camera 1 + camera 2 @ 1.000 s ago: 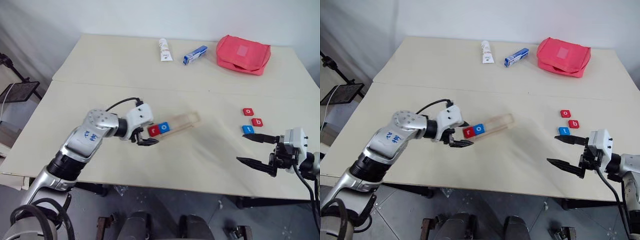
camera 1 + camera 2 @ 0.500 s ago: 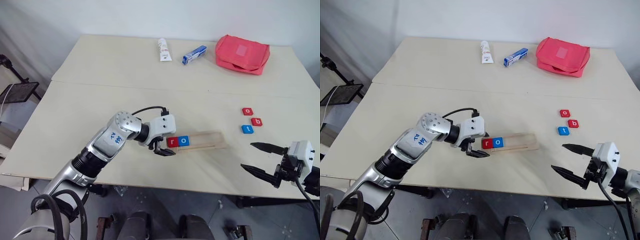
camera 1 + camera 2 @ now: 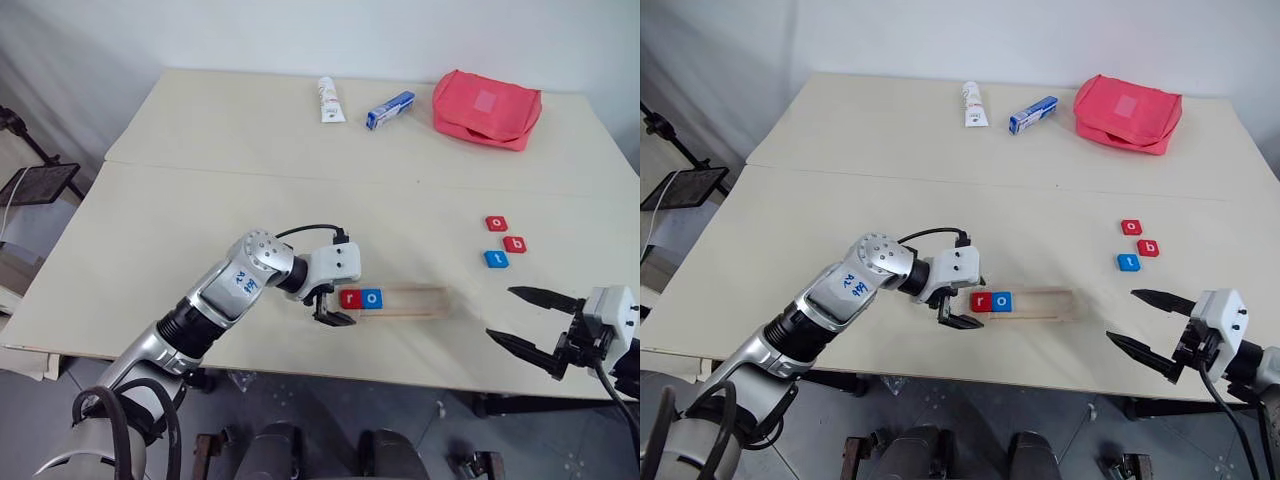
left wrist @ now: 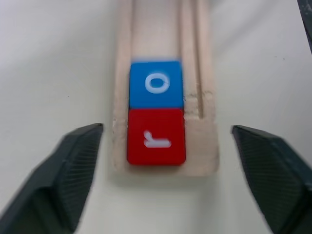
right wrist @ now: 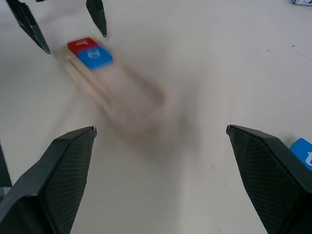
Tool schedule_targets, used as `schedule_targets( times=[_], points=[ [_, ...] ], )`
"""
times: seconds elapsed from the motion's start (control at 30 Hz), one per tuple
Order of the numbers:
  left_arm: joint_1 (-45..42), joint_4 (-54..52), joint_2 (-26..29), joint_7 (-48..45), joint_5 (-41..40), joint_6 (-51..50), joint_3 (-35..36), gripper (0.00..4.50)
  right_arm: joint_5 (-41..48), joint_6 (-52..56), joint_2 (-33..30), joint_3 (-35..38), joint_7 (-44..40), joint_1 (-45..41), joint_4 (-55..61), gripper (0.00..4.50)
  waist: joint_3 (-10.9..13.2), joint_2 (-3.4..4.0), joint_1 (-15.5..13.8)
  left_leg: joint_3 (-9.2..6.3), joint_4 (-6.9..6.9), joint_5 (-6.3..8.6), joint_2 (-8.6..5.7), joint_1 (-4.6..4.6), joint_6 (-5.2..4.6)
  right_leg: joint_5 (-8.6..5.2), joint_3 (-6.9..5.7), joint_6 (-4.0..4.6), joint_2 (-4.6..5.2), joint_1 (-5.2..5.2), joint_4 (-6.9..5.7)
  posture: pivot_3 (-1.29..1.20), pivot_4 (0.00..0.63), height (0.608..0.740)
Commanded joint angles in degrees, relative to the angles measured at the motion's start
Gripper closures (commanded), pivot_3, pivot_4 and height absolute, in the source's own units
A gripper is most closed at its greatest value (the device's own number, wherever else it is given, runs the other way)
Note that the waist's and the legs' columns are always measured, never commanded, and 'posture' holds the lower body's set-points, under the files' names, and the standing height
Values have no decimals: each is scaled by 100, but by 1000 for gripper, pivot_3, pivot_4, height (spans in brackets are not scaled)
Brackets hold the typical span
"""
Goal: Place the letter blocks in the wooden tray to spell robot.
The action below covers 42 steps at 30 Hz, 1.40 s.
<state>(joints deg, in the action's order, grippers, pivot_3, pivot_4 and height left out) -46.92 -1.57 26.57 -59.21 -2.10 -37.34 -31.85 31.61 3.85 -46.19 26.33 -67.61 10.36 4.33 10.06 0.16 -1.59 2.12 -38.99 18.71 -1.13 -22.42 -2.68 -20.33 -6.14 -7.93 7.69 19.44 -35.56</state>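
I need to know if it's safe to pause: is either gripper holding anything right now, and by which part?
Nothing is held. The left gripper stands open astride the end of the wooden tray, touching nothing; the right gripper is open and empty.

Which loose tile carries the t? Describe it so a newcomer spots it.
On the table, look toward its right side, past the wooden tray. Three tiles cluster there; the t tile is nearest the robot and the only blue one.

red blocks (image 3: 349, 298): 3 | blue blocks (image 3: 371, 297): 2 | tray (image 3: 415, 300): 1 | pouch (image 3: 486, 108): 1 | tube (image 3: 329, 100): 1 | box (image 3: 390, 109): 1
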Motion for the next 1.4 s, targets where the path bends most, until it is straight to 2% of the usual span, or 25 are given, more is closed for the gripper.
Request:
schedule_targets(
  times=[0.03, 0.2, 0.43, 0.57, 0.67, 0.77, 0.87, 0.93, 1.0, 1.23, 1.4],
  points=[
    [16, -183, -48, 24, 56, 112, 54, 28, 109, -12, -17, 194, 33, -16, 140, 0, 0, 0, 1, 0, 0, 0, 0, 0, 0, 0, 0, 0, 0, 0, 0, 0, 150, 740],
    [117, -242, 54, 152, 110, 179, 205, 28, 103, 29, -99, 204, 37, -131, 75, 0, 0, 0, 3, 0, 0, 0, 0, 0, 0, 0, 0, 0, 0, 0, 0, 0, 150, 740],
    [424, -535, 412, 114, -154, 194, 760, 28, 105, 122, -81, 311, 137, -178, 56, 0, 0, 1, 7, 0, -2, 0, 2, 1, 0, 0, 0, 0, 0, 0, -2, 0, 150, 740],
    [777, -772, 585, -10, -600, 187, 1374, 28, 138, 245, -13, 337, 302, -170, 159, 0, 0, 1, 2, -2, -2, 0, 2, 0, 0, 0, 0, 0, 1, 0, -2, 0, 150, 740],
    [1368, -879, 708, -309, -1255, 710, 2169, 28, 157, 427, 82, 329, 588, -124, 318, 0, -1, 2, 22, -3, -1, 1, 2, 1, -1, 0, 1, 0, 3, 1, -3, 0, 150, 740],
    [1729, -641, 533, -314, -1533, 1327, 2598, 28, 133, 565, 216, 307, 948, -78, 466, 0, -1, 2, 17, -5, -3, 1, 7, 2, 0, 0, 2, 0, 1, 0, -4, 0, 150, 740],
    [1980, -248, 194, -367, -1766, 2288, 2957, 28, 21, 631, 404, 269, 1360, -85, 593, 0, -2, 3, -8, -4, -10, 1, -2, 5, -2, 0, 2, 0, 7, -8, -4, 0, 150, 740],
    [2118, 55, -179, -176, -1944, 2856, 3296, 28, -95, 786, 613, 243, 1927, -162, 711, 0, -2, 3, -5, -4, -10, 2, -3, 6, -3, 0, 0, 0, 9, -8, -4, 0, 150, 740],
    [2231, 259, -315, -312, -1970, 3406, 3407, 28, -211, 912, 811, 226, 2434, -256, 798, 0, -2, 3, 8, -4, -10, 2, -3, 5, -3, 0, -1, 0, 8, -5, -7, 0, 150, 740],
    [2599, 1018, -228, -1030, -2022, 4763, 3484, 28, -514, 1572, 1119, 246, 3620, -225, 1134, 0, -5, 8, 22, 2, -5, 2, -2, 10, -2, 0, -1, 0, 7, 1, -18, 0, 150, 740],
    [2578, 1532, -136, -1433, -2015, 5304, 3464, 28, -360, 1722, 1275, 511, 3777, 81, 1421, 0, -6, 9, 8, 1, -5, 2, -5, 10, -3, 0, -1, 0, 8, 2, -21, 0, 150, 740]
  ],
)
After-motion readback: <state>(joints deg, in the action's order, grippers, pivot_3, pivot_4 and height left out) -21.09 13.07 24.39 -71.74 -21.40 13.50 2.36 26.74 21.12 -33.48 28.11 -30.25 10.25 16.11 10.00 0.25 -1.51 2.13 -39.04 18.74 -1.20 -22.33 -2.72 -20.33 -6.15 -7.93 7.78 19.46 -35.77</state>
